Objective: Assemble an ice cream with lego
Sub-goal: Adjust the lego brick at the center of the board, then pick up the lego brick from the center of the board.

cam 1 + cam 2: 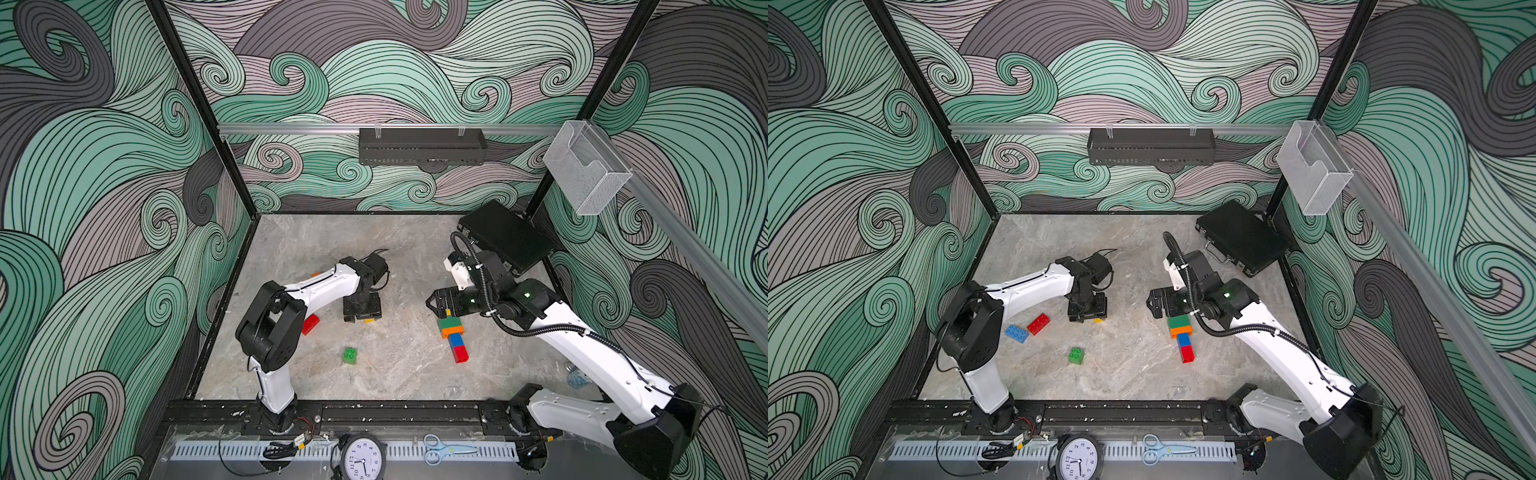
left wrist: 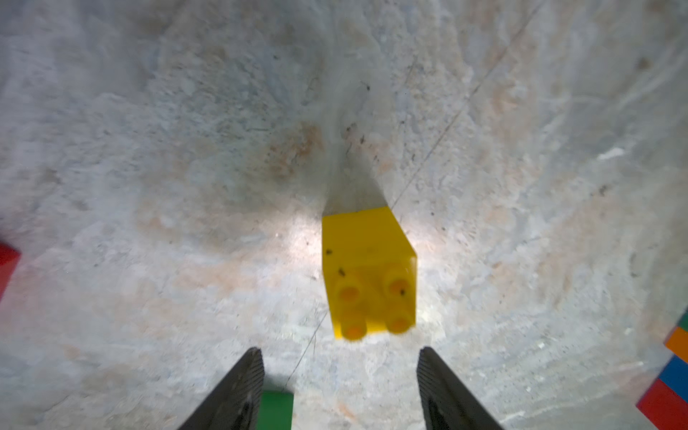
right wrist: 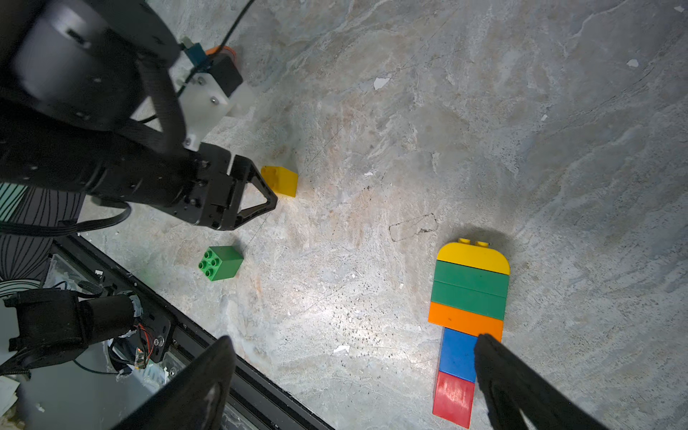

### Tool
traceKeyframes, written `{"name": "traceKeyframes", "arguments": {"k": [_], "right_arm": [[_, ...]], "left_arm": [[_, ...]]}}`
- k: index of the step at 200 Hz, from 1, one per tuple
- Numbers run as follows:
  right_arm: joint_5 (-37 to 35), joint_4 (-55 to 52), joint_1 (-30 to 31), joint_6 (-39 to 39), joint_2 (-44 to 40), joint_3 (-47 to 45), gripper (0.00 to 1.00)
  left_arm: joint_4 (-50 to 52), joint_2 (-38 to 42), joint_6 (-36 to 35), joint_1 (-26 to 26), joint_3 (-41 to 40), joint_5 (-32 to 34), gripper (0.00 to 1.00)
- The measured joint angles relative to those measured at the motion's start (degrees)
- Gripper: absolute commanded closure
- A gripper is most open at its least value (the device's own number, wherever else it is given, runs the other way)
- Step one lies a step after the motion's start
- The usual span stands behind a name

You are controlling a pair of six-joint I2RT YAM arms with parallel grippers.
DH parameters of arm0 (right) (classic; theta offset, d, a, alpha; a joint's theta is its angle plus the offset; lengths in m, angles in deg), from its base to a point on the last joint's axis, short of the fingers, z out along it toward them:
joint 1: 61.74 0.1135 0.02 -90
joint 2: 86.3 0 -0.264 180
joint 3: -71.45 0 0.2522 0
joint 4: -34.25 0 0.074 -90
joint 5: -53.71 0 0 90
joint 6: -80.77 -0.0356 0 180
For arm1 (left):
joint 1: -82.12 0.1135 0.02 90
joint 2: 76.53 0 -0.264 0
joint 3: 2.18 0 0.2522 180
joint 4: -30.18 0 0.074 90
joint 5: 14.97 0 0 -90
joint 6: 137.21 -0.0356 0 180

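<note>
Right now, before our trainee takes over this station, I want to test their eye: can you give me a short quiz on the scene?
1. True or false: the left fingers are clamped on the yellow brick.
2. Pick one: which colour is at the narrow end of the brick stack lying flat on the table? A blue, B red, C orange.
3. Fill in: the right fingers are ____.

Key:
1. False. The yellow brick lies free on the table, ahead of the parted fingers.
2. B.
3. Open.
</note>
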State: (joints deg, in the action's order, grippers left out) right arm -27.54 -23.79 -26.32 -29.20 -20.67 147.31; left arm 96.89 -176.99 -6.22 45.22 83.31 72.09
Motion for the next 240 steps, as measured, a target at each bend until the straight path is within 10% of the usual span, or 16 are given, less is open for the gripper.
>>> {"name": "traceKeyframes", "arguments": {"k": [58, 240], "right_arm": [[0.0, -0.52, 0.0, -0.22, -1.01, -1.22, 0.01], [-1.22, -1.01, 0.0, -1.75, -4.68, -2.21, 0.01]], "left_arm": [[6.56, 14.43, 1.44, -2.97, -10.08, -1.25, 0.32], [1.88, 10.62, 2.05, -7.5, -17.09, -1.51, 0.47]]}}
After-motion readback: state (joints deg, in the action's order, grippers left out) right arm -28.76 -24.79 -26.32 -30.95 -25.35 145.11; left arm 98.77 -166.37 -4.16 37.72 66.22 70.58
